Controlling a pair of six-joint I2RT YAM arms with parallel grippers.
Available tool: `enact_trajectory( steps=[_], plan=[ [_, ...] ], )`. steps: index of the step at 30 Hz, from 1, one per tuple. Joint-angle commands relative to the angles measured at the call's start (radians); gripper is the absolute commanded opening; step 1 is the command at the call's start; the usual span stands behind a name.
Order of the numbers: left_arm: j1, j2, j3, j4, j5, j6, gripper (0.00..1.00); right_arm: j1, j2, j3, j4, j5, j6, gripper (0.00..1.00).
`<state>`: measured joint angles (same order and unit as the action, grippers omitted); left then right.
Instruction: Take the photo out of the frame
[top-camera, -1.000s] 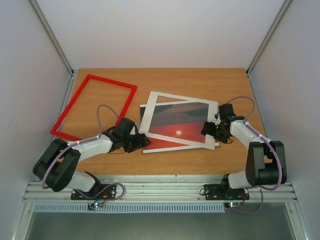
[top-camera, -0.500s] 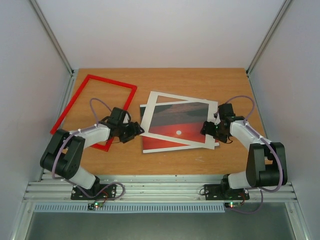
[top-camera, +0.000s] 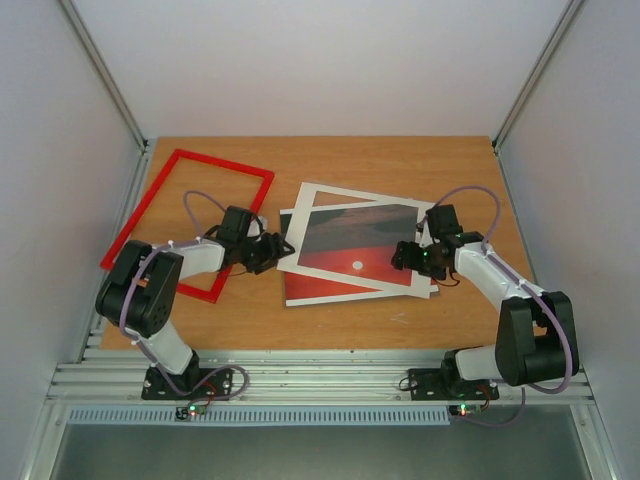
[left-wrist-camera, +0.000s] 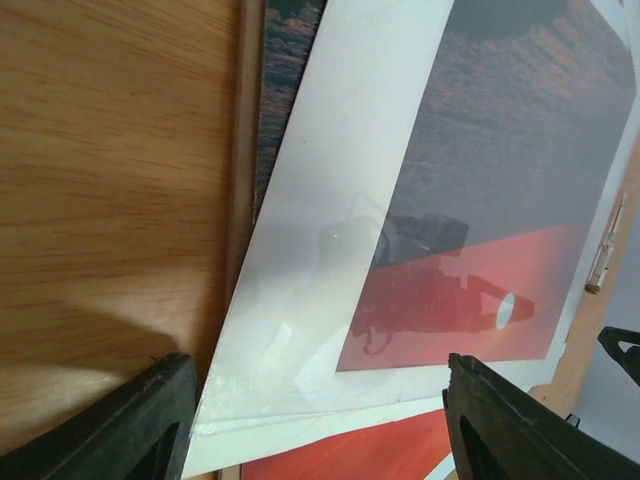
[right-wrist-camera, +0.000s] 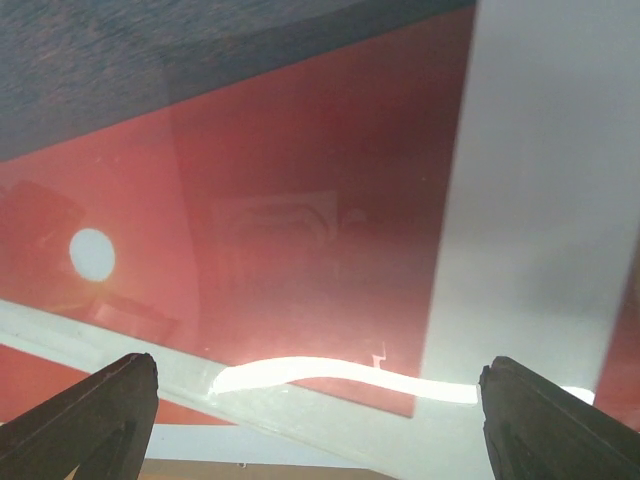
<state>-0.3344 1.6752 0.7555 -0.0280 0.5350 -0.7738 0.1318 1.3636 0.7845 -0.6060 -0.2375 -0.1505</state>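
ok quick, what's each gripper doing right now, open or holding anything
left gripper: open, holding nothing, over the left edge of the white mat
right gripper: open, holding nothing, over the mat's right side

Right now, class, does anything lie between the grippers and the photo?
Yes. The white mat with its pane lies on top of the photo, covering all but a near strip and a sliver at the far left corner. The left gripper and right gripper, both open, sit at the mat's side edges. The frame lies apart, to the left.
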Motion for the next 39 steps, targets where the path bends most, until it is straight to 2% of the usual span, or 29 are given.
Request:
enact_trajectory(
  steps=[1,11,21,28,33,39],
  plan=[
    [0.003,0.058,-0.025,-0.029,-0.012,0.011,0.66,0.042,-0.006,0.035,0.013,0.017,-0.015,0.89],
    [0.002,-0.030,-0.069,-0.018,0.013,-0.001,0.51,0.172,-0.011,0.046,0.072,0.038,-0.038,0.88],
    [0.003,-0.052,-0.095,0.043,0.059,-0.037,0.48,0.327,0.009,0.058,0.154,0.075,-0.088,0.88],
    [0.003,-0.038,-0.097,0.079,0.070,-0.050,0.47,0.371,0.030,0.059,0.191,0.075,-0.100,0.88],
    [0.002,-0.054,-0.103,0.098,0.084,-0.065,0.38,0.400,0.046,0.061,0.214,0.076,-0.113,0.88],
    [0.002,-0.075,-0.107,0.097,0.089,-0.071,0.34,0.417,0.055,0.065,0.224,0.084,-0.116,0.88]
  ],
)
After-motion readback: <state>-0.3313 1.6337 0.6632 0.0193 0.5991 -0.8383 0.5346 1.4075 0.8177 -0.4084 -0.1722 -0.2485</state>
